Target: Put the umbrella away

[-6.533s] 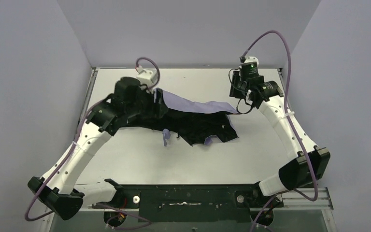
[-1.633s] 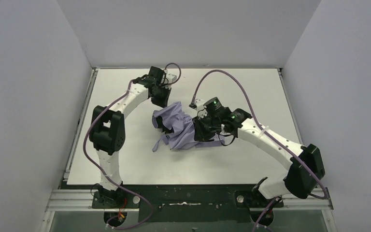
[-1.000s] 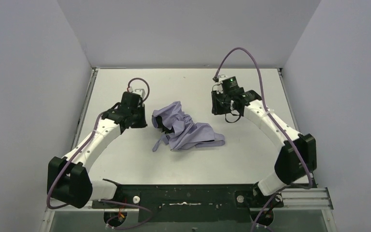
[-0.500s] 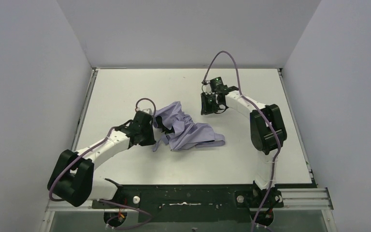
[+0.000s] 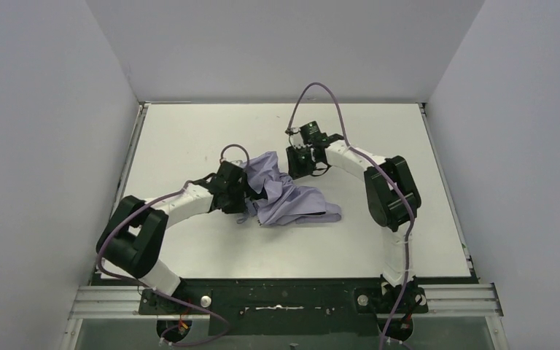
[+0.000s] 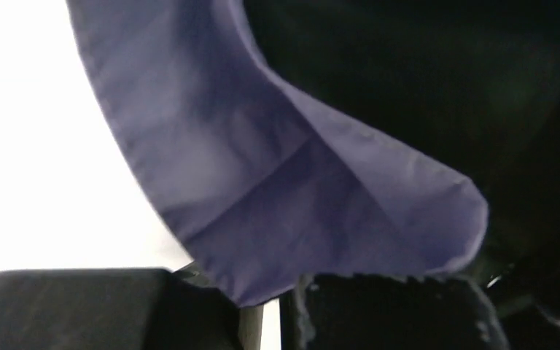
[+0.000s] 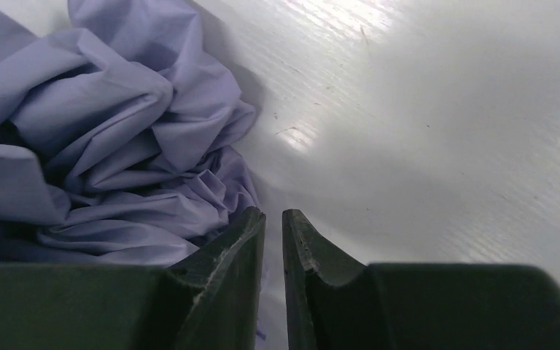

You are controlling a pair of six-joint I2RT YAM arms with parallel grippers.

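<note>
Two grippers have closed in on the umbrella (image 5: 292,198), which lies crumpled on the table (image 5: 189,131). The left gripper (image 5: 245,198) is now at its left edge, jaws nearly together under draped fabric, and any pinch is unclear. The right gripper (image 5: 297,165) is at its far edge, narrowed to a slit and empty. Bundling the canopy looks next.

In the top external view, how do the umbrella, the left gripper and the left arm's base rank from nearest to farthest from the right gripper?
Measured from the right gripper:
1. the umbrella: crumpled right beside the jaws, on their left and nearer side.
2. the left gripper: across the bundle, at its left edge.
3. the left arm's base: bolted at the bottom left of the view, clearly farthest.
</note>
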